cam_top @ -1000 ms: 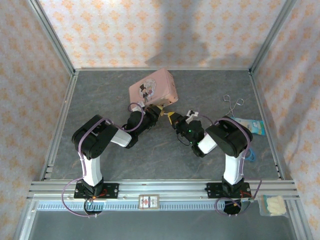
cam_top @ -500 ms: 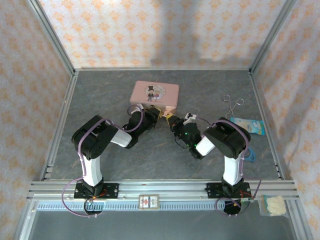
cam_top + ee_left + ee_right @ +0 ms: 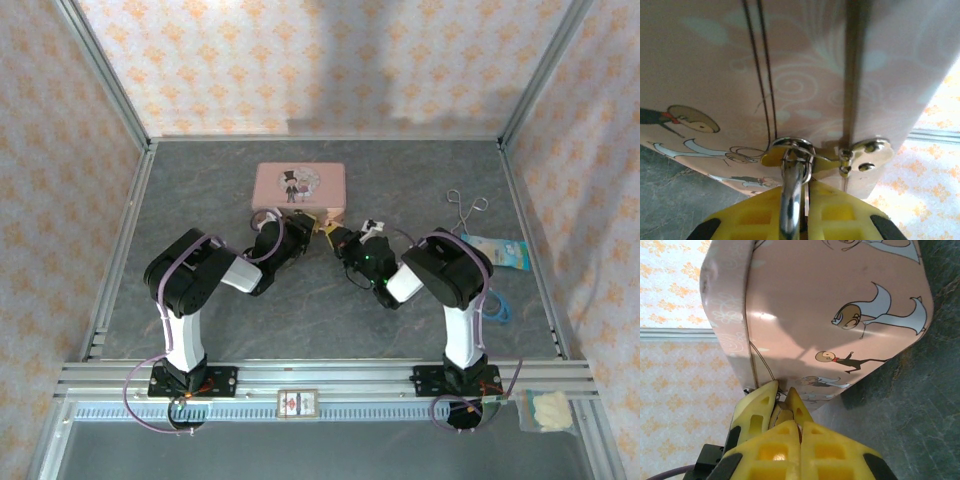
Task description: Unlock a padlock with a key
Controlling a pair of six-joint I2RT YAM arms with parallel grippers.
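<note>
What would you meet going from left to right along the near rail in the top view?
In order: left arm base → red-and-white tag → right arm base → clear bag.

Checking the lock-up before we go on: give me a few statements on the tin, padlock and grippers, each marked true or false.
1. The left gripper is closed on the shackle of the padlock. True.
2. The right arm's jaws stand wide open. False: the right gripper is shut, its fingers pressed together.
3. The pink tin shows its picture face to the top camera. True.
4. The wire tool lies on top of the tin. False: the twin-looped wire tool lies on the table at the right, apart from the tin.
5. Both grippers are at the tin's near edge. True.
</note>
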